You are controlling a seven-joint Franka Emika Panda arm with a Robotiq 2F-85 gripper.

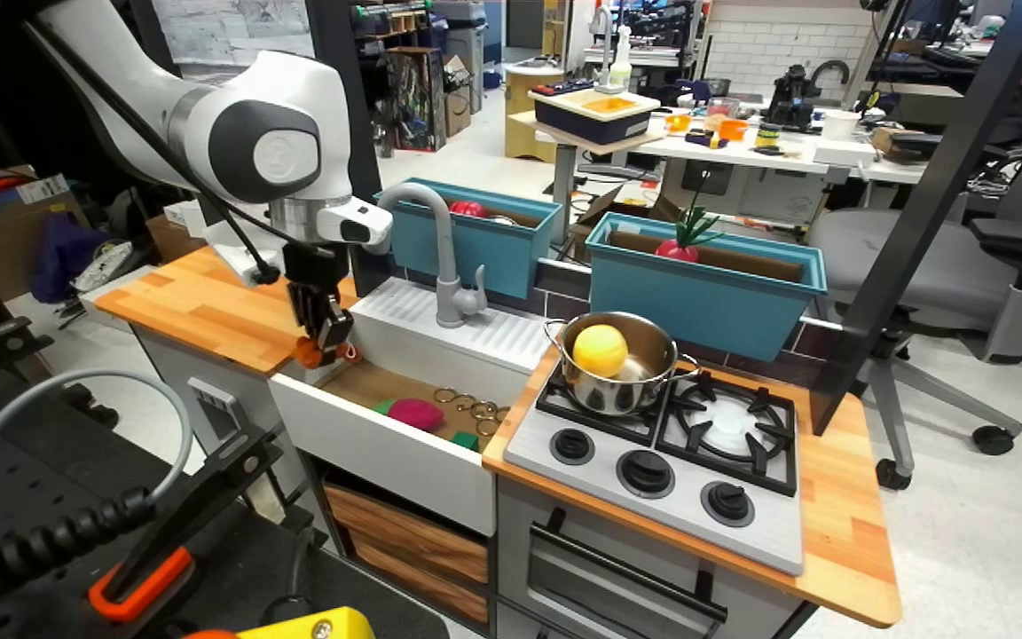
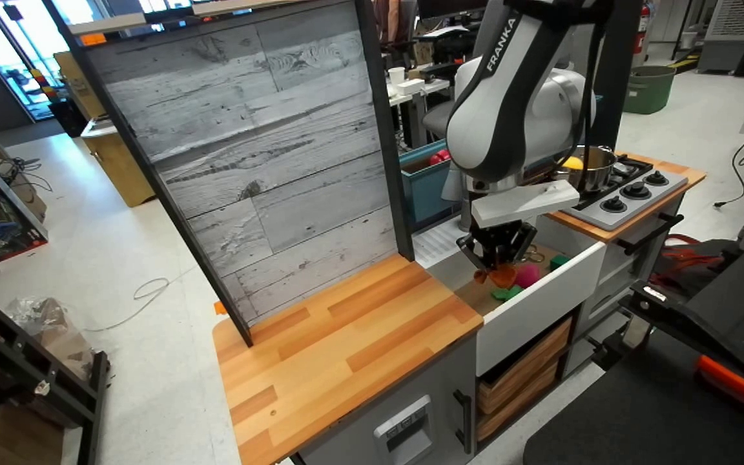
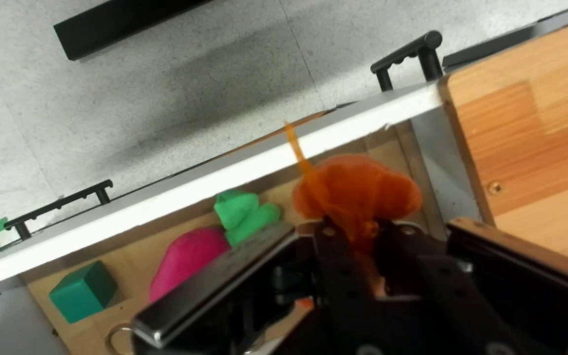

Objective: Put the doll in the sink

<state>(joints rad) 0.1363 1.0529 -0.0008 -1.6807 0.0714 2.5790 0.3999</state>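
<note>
Orange doll (image 3: pixel 358 181) gripped between the jaws, bulging past their tips, over the sink (image 1: pixel 387 451)

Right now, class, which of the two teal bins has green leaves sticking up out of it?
The bin behind the stove: green leaves stick up above its rim. The other bin, behind the sink, shows a red thing inside but no leaves.

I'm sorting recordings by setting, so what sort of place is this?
Most likely a robotics lab: a Franka arm hangs over a play kitchen, and a cluttered white table stands beyond it in an exterior view.
</note>
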